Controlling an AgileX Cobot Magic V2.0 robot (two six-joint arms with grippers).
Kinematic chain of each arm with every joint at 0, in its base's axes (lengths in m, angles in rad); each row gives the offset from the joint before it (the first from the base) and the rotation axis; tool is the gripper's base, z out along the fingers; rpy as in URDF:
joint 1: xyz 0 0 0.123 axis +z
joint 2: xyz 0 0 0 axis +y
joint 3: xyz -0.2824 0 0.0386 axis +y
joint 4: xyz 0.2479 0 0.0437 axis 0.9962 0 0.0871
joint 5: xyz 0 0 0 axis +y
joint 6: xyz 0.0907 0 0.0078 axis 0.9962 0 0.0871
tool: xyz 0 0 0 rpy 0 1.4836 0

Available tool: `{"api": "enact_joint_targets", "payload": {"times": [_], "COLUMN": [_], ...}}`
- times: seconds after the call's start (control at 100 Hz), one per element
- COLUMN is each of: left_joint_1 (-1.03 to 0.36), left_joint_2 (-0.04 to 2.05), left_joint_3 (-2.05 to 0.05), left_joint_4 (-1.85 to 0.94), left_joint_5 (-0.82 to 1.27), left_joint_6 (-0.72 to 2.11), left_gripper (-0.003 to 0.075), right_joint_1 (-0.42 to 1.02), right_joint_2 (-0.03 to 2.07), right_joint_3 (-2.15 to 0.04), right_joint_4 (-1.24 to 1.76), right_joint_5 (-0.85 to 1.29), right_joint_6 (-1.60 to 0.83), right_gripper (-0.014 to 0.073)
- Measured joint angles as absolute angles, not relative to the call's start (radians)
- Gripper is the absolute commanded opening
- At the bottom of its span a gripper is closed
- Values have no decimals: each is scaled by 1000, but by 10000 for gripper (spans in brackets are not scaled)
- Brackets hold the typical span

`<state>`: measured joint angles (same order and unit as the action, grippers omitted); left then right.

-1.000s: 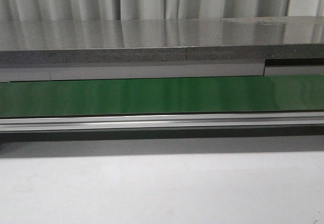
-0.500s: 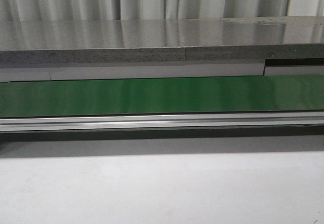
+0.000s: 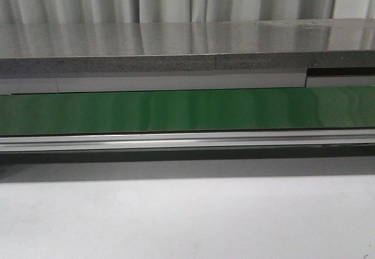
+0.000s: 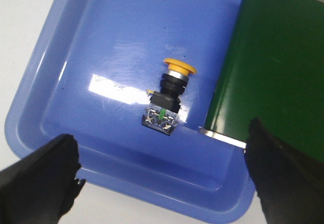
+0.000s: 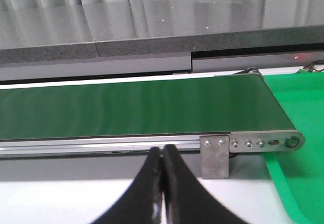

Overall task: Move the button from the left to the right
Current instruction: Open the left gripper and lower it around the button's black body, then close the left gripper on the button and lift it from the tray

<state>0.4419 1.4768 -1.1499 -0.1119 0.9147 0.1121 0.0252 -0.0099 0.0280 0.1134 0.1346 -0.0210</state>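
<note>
In the left wrist view the button (image 4: 168, 95), with a yellow-orange cap on a black body and metal contacts, lies on its side in a blue tray (image 4: 76, 62). My left gripper (image 4: 162, 176) is open and empty above the tray, its black fingers (image 4: 43, 176) wide apart on either side, the button ahead of them. In the right wrist view my right gripper (image 5: 163, 153) is shut with nothing between its fingers, in front of the green conveyor belt (image 5: 136, 110). Neither gripper nor the button shows in the front view.
The green conveyor belt (image 3: 187, 109) runs across the front view on a metal rail (image 3: 187, 140), with a grey stone ledge (image 3: 176, 48) behind. The belt's end (image 4: 273, 67) overlaps the blue tray. A green tray (image 5: 298, 107) sits at the belt's other end.
</note>
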Motion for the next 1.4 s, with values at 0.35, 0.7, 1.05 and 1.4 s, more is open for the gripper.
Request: {"api": "enact_joint_targets", "payload": {"times": [0.35, 0.7, 1.05, 1.4], "left_joint_1": [448, 448, 448, 448], "left_joint_2": [1719, 1778, 1778, 1778], "left_joint_3": [-1208, -1212, -1212, -1212], "left_joint_4": [-126, -128, -130, -171], "left_joint_5": [925, 881, 842, 815], "left_joint_6": [123, 123, 136, 175], "left_gripper": [618, 618, 618, 618], "right_joint_1": [25, 25, 25, 25], "right_joint_2": [-10, -10, -10, -10], "right_joint_3": [28, 28, 28, 28], "right_joint_4": [113, 113, 113, 113], "right_joint_5": [135, 135, 135, 135], "right_joint_6": [-21, -21, -21, -21], "right_gripper": [-67, -67, -67, -67]}}
